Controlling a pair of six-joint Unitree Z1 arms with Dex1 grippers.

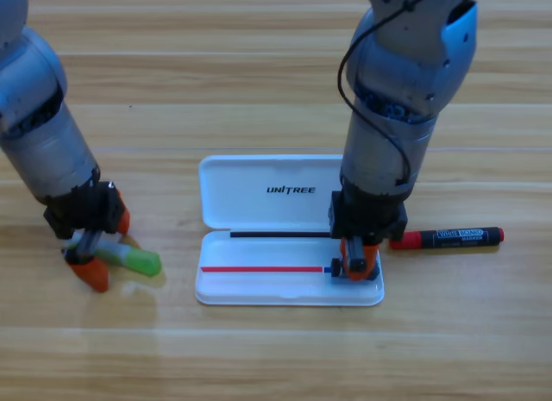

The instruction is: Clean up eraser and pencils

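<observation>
My left gripper (pixel 93 248) is at the table's left, open around the whitish end of the green pencil (pixel 140 261), whose green end points right, just above the wood. The right gripper (pixel 357 265) points down into the right end of the open white case's lower tray (pixel 259 289). It is shut on the small dark eraser (pixel 338 268), which sits low in the tray. The black marker with the red cap (pixel 448 238) lies flat on the table just right of the case, beside the right arm.
The case lid (pixel 259 194), marked UNITREE, lies open flat behind the tray. The right arm's grey body (pixel 388 116) stands over the case's right side. The left arm (pixel 39 134) runs in from the upper left.
</observation>
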